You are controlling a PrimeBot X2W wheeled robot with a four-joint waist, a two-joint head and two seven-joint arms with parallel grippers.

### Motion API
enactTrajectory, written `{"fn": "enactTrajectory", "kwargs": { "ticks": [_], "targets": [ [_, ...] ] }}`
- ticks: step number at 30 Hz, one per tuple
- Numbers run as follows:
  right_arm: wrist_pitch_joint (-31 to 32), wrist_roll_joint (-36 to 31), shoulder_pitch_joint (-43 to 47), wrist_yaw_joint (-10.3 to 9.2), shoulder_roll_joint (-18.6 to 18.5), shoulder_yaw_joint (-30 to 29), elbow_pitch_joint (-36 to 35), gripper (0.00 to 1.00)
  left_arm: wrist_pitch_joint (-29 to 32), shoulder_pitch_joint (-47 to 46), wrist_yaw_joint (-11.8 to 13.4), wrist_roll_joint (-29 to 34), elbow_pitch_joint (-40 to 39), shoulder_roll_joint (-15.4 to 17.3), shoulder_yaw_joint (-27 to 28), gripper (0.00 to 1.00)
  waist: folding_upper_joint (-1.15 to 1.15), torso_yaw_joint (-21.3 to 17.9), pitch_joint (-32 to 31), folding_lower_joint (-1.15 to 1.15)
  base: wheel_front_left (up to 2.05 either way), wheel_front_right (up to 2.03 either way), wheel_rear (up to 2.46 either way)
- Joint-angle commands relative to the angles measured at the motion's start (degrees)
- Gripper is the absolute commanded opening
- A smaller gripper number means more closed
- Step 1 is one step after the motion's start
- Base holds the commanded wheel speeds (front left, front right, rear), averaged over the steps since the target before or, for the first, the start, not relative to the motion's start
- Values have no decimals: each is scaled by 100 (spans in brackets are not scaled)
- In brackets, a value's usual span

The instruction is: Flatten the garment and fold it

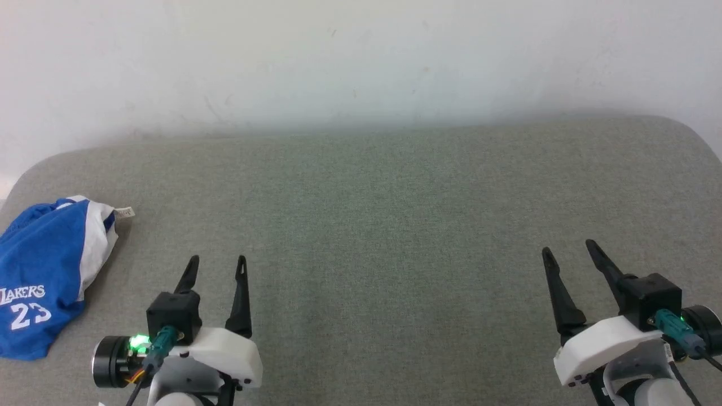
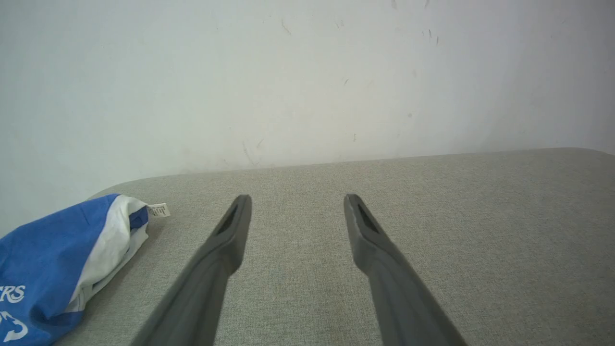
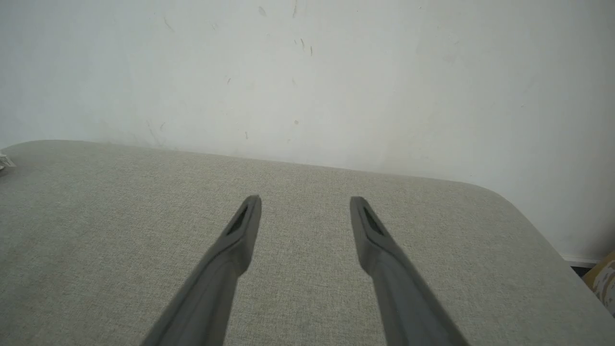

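- The blue shorts (image 1: 42, 276) lie bunched in a loose heap at the near left corner of the grey pad (image 1: 361, 197), neither flattened nor folded.
- A broad white stripe (image 1: 96, 242) runs down the side of the heap that faces the middle of the pad.
- The white print (image 1: 22, 304) reading "LAKERS 23" faces up on the part nearest the pad's front edge.
- A small white tag (image 1: 125, 213) sticks out from the far end of the heap and rests on the pad's cloth.
- The left gripper (image 1: 218, 259) hovers over the front of the pad, left of its middle and just beside the shorts without touching them.
- Its two dark fingers stand spread, with bare grey cloth between them and nothing in their grasp.
- The right gripper (image 1: 567, 246) hovers over the front of the pad near its right side, well apart from the shorts.
- Its fingers are spread as well and hold nothing, as the right wrist view shows against the pad's bare weave.
- Both pairs of fingers point toward the back edge of the pad, where a pale, lightly scuffed wall (image 1: 361, 56) rises.
- In the right wrist view a tiny white scrap sits at the pad's far left edge; it may be the tag, though too little shows to be sure.
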Motion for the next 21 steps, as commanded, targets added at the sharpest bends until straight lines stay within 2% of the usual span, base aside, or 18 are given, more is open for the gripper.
{"fn": "enactTrajectory", "kwargs": {
  "ticks": [1, 8, 21],
  "targets": [
    [-71, 55, 7, -1, 4, -39, -66, 100, -63, -45, 72, 14, -18, 2, -44, 100, 0, 10, 4, 0, 0, 0, 0],
    [-143, 108, 12, -2, 5, -97, -114, 100, -135, -76, 183, 20, -35, 18, -112, 100, 0, 95, 22, 0, 0, 0, 0],
    [-298, 160, 37, -3, 8, -141, -220, 100, -290, -115, 455, -6, -69, 83, -176, 100, 0, 547, 71, 0, 0, 0, 0]
  ]
}}
